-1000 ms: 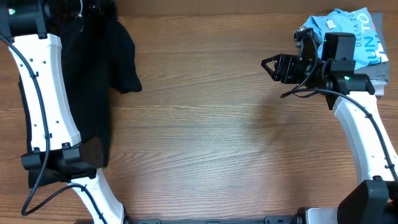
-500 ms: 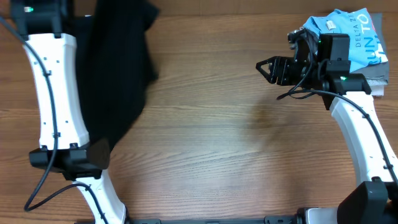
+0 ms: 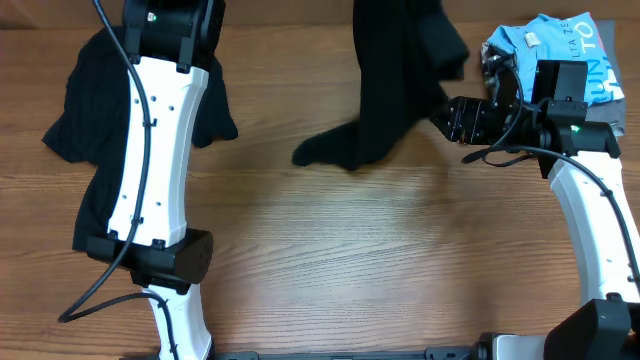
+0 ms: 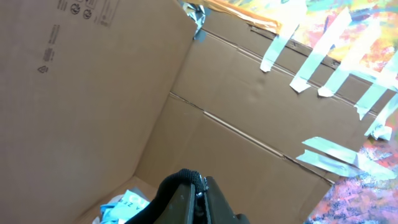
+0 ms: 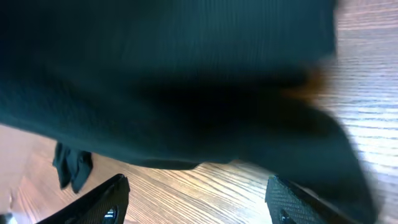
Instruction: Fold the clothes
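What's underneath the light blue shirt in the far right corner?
A grey folded edge peeks out under the light-blue shirt; the shirt and right arm cover the rest of it.

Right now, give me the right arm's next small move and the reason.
Probably ease the right claw forward and close it on the near edge of the black shirt. The claw is spread open, gripping nothing, and the bunched fabric fills the wrist view just ahead, so a short advance should reach it.

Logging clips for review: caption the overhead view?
One black shirt hangs in the air from the left claw beside the right hand; a second black shirt lies bunched under the left arm.
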### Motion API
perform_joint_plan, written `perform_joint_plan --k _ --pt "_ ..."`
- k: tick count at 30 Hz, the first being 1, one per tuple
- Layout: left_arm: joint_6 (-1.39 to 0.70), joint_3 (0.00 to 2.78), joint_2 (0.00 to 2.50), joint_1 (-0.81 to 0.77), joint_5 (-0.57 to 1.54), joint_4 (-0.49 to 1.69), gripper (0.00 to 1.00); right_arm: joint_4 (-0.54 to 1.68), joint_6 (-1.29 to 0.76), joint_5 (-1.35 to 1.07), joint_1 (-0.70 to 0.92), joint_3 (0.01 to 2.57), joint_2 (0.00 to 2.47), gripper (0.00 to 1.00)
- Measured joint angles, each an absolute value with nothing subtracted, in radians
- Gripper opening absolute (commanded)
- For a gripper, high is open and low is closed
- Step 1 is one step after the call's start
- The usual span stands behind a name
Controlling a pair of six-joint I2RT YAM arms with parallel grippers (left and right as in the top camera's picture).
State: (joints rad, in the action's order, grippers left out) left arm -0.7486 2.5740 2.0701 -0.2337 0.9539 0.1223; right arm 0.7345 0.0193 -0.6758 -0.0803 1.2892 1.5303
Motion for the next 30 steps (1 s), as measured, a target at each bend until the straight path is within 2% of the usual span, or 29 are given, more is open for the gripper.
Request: perform_joint_plan --k 7,13,18,23,30 --pt "-0.730 2.574 2.070 -0.233 0.937 0.127 0.04 0.735 0.146 -0.676 -0.012 1.289 1.531 0.76" --pt "-0.723 2.574 2.070 -0.233 0.925 0.142 0.04 0.757 0.170 -0.657 0.098 1.289 1.531 0.76" --pt "-0.696 2.574 2.070 -0.229 0.888 0.195 0.04 0.823 0.178 -0.646 0.110 1.289 1.531 0.75" --pt "-0.680 2.574 2.070 -0.227 0.874 0.195 0.04 0.772 0.179 -0.641 0.142 1.255 1.535 0.71" --pt "-0.677 2.574 2.070 -0.227 0.866 0.194 0.04 0.630 0.113 -0.538 0.317 1.241 1.598 0.71"
